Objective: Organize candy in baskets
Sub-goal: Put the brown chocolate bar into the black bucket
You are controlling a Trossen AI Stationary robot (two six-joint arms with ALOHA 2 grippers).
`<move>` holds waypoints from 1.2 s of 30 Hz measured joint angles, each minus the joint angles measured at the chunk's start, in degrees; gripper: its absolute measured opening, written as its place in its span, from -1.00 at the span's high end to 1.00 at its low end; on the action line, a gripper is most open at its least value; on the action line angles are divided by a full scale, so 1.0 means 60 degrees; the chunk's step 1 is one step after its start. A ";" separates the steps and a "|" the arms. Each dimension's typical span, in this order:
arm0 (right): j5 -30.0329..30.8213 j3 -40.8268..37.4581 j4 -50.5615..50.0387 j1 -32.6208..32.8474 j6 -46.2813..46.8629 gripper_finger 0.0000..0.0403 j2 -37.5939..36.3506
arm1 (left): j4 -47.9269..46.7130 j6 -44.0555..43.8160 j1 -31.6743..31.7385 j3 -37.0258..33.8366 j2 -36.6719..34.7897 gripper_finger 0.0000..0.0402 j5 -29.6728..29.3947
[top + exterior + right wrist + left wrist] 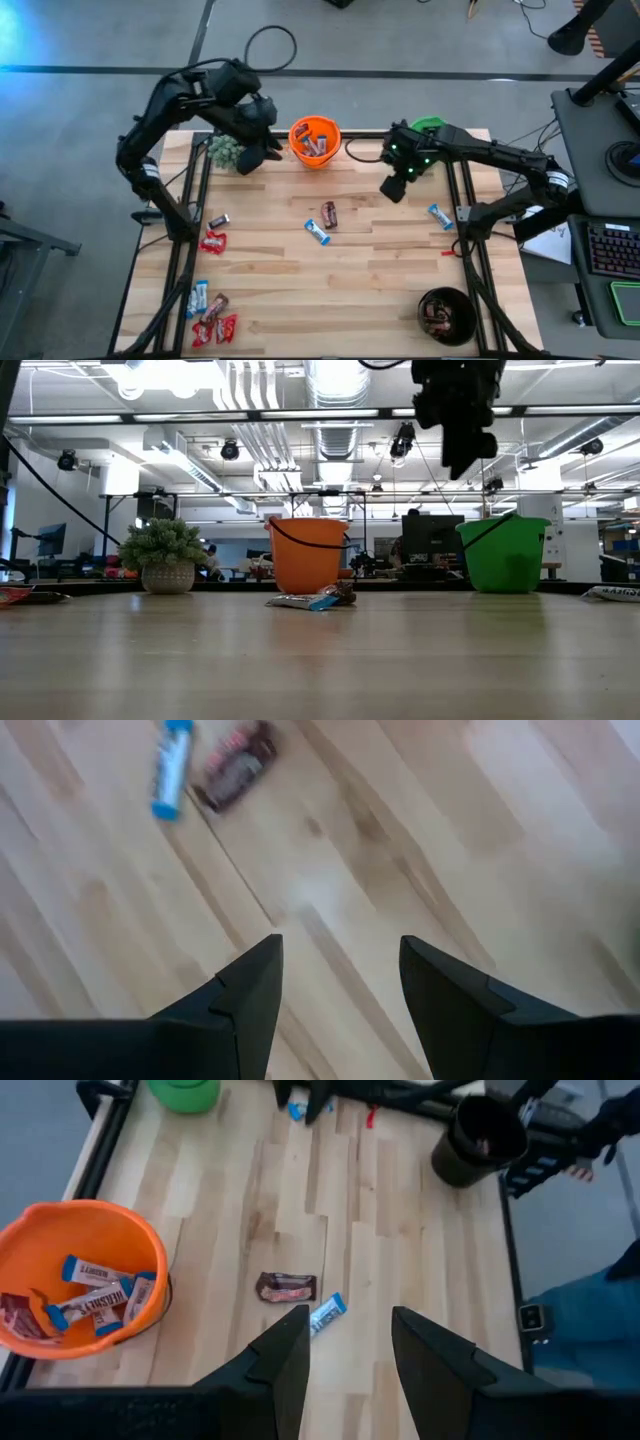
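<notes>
The orange basket [314, 142] stands at the table's far edge and holds several candies [95, 1295]. The green basket [430, 124] is partly hidden behind my right arm, and the black basket [446, 315] stands at the near right corner with candy inside. A dark brown candy [329, 214] and a blue candy [317, 232] lie mid-table; both also show in the right wrist view [235, 765], [172, 768]. My left gripper [268, 150] is open and empty beside the orange basket. My right gripper [393, 188] is open and empty, raised above the table right of the two candies.
A fuzzy potted plant [226, 150] stands left of the orange basket under my left arm. Another blue candy [440, 215] lies near the right edge. Red and brown candies [213, 236] lie at the left, and a cluster [210, 320] at the near left corner.
</notes>
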 joint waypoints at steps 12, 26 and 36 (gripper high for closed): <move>0.0008 0.0051 0.1620 0.0936 0.0872 0.06 0.0937 | 0.0000 -0.1120 -0.0619 -0.0004 -0.0819 0.37 -0.0047; 0.0013 0.0051 0.3959 0.1307 0.2246 0.06 0.2734 | 0.0000 -0.1127 -0.1029 -0.0018 -0.0829 0.37 -0.0044; -0.1163 0.0051 0.5049 0.1452 0.3276 0.06 0.4377 | 0.0003 -0.1124 -0.1032 -0.0018 -0.0829 0.37 -0.0044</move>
